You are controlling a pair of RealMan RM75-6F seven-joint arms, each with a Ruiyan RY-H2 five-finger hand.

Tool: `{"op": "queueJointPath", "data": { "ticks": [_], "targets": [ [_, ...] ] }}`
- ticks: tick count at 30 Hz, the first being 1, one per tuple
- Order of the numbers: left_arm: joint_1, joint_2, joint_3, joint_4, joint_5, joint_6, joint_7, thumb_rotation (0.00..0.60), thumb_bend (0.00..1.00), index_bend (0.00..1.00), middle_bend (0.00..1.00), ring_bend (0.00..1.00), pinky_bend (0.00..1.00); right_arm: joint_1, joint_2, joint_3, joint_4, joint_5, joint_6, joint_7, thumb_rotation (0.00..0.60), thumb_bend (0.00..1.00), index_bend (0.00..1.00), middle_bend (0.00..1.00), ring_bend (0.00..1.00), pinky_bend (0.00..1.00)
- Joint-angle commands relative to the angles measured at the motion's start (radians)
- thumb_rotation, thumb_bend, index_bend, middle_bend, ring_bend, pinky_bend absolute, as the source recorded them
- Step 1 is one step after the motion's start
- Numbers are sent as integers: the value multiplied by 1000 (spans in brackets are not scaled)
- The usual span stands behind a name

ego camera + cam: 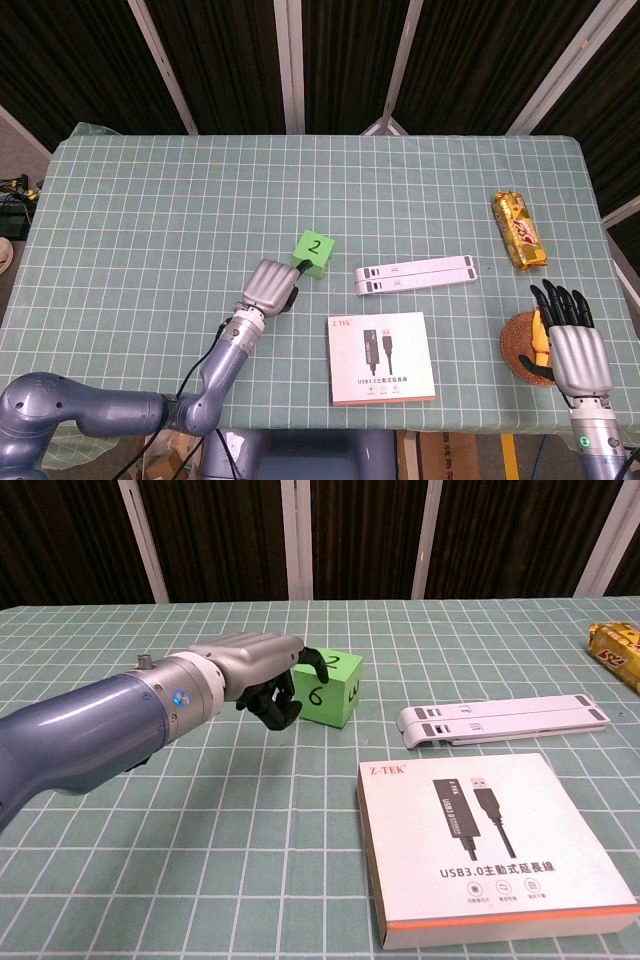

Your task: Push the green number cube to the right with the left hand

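The green number cube [314, 250] [334, 687] stands on the checked table just left of the white bars, turned so a corner faces me, with a 2 on top. My left hand [272, 287] [258, 670] has its fingers curled in and touches the cube's left side with its dark fingertips [313, 664]. Nothing is held in it. My right hand [570, 338] hovers at the right front, fingers spread, above a small woven coaster; the chest view does not show it.
Two white folded bars [417, 274] [505, 721] lie right of the cube. A boxed USB cable [380, 357] [491, 847] lies in front of them. A yellow snack bar [519, 231] lies at the right; the woven coaster [518, 345] holds something yellow.
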Motion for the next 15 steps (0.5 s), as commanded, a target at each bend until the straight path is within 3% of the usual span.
{"op": "queueJointPath", "data": {
  "ticks": [1,9,15],
  "targets": [
    [-6,-11,-6,8,0,-2,4,600,698,230,726,650,672,0,0,0,0,2,-1,-2,600,72,55,0,0,0],
    [-19,-29,-29,13,20,-22,-21,600,683,231,647,602,672,1,-5,5,2,15,-3,-7,600,72,55,0,0,0],
    [8,15,-39,-23,118,7,-99,600,654,231,615,586,671,3,-10,4,2,22,-10,-19,600,73,55,0,0,0]
  ]
}}
